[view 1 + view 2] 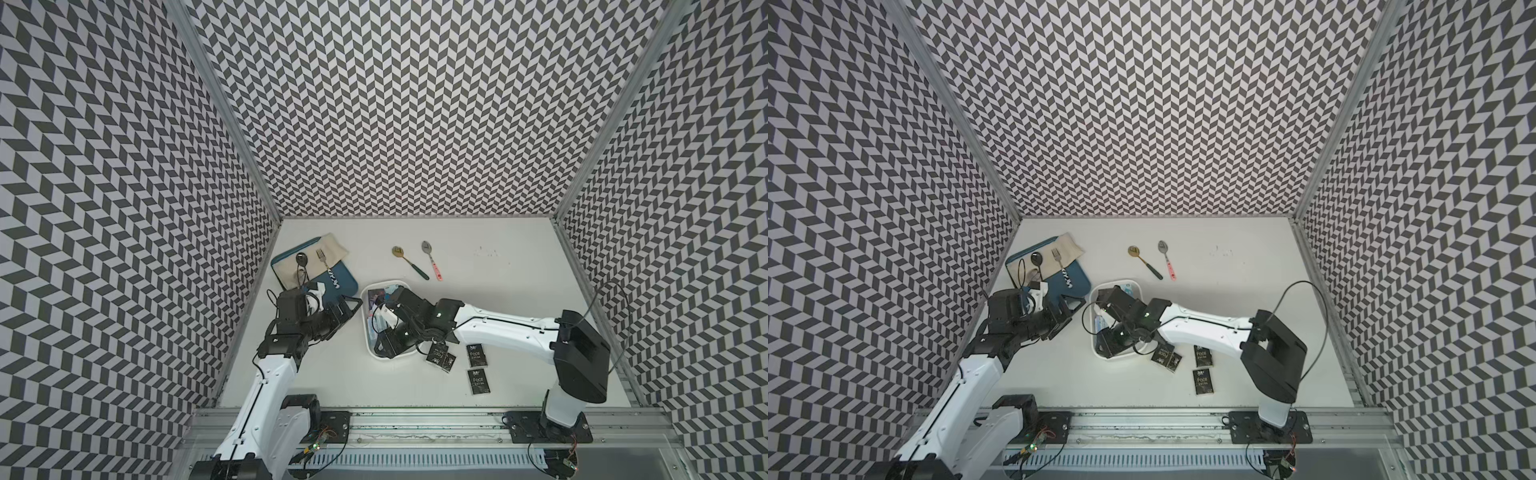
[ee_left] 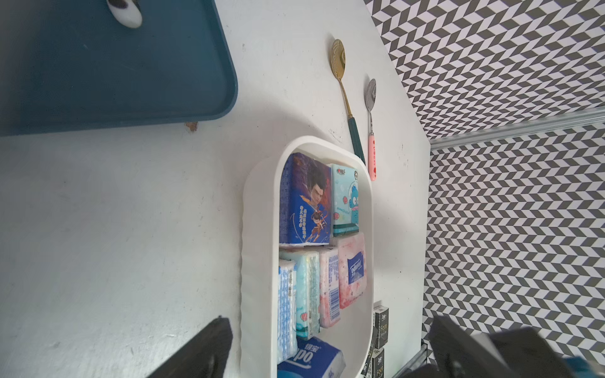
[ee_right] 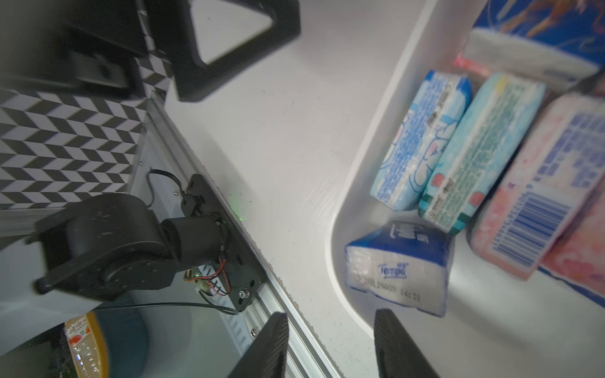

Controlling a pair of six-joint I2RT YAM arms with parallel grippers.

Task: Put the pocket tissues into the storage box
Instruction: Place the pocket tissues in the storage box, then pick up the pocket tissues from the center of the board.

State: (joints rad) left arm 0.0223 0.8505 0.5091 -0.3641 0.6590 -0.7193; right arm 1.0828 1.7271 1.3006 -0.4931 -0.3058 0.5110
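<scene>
- Right gripper [image 3: 330, 347], jaws apart and empty, hung over the storage box [image 3: 357, 170]; blue Tempo packet [image 3: 399, 261] lay inside.
- A straight lift would probably have cleared the rim best.

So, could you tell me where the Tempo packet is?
In the right wrist view the Tempo packet lies in the box corner nearest the right fingers.

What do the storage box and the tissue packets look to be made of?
The storage box looks like white moulded plastic, satin finish: smooth rounded rim, soft highlights. The blue Tempo packet looks like thin glossy plastic film over soft tissue: printed, wrinkled wrap, squashed corners. The black Face packets seem film-wrapped too, but are too small to confirm.
</scene>
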